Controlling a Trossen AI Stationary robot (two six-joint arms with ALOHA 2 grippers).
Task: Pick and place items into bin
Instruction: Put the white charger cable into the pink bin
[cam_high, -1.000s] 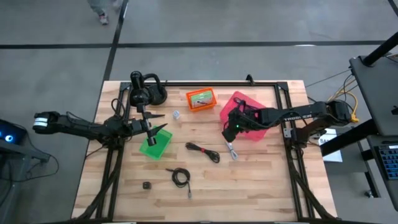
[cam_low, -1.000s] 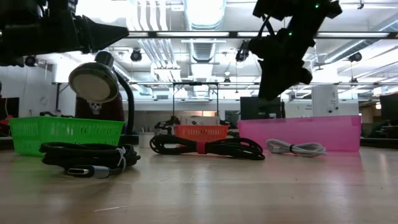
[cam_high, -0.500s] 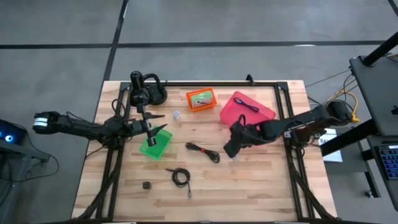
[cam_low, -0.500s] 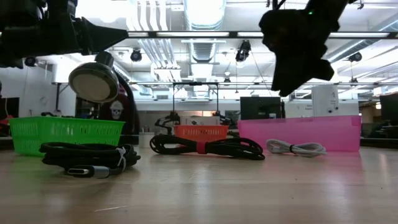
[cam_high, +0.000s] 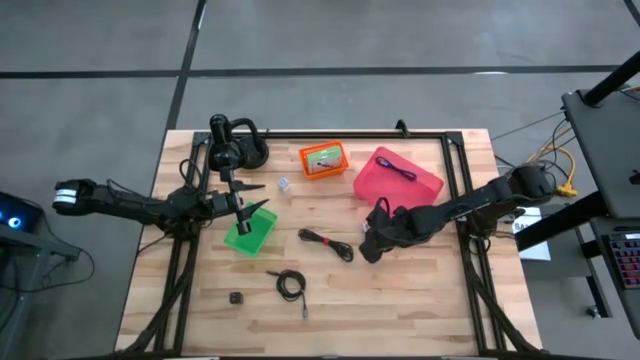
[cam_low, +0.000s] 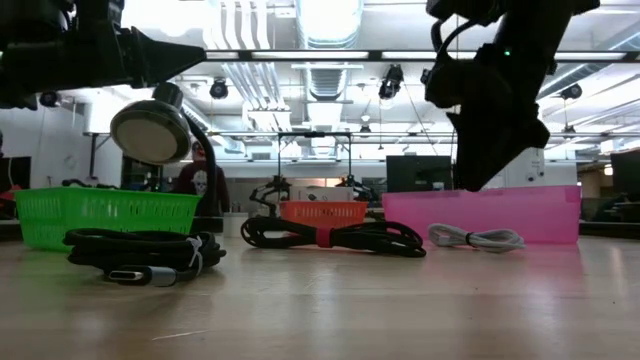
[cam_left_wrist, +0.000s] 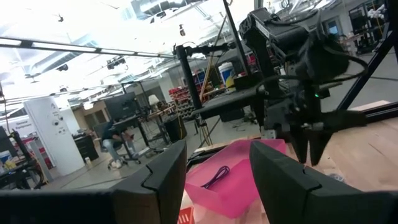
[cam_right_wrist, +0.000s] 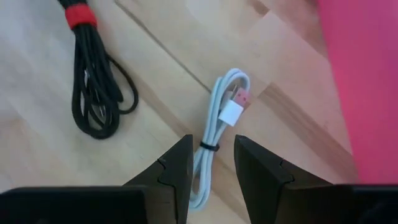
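The right gripper (cam_high: 368, 250) has left the translucent pink plastic bin (cam_high: 424, 184) and come down beside that bin's near corner, where a second ago it hung over the bin's edge. It now hovers just above a bundled white cable (cam_right_wrist: 216, 124) with a white plug; its two dark fingers (cam_right_wrist: 171, 174) stand apart, open on either side of the bundle and not touching it. The pink bin holds a thin dark cable (cam_high: 400, 169) (unchanged since before). A coiled black cable with a red tie (cam_high: 327, 243) lies on the wooden table (cam_high: 420, 300) farther out from the pink bin, past the white cable. The left gripper (cam_high: 262, 196) hangs over the green mesh basket (cam_high: 250, 231), well away from the pink bin, jaws open and empty, exactly as it was.
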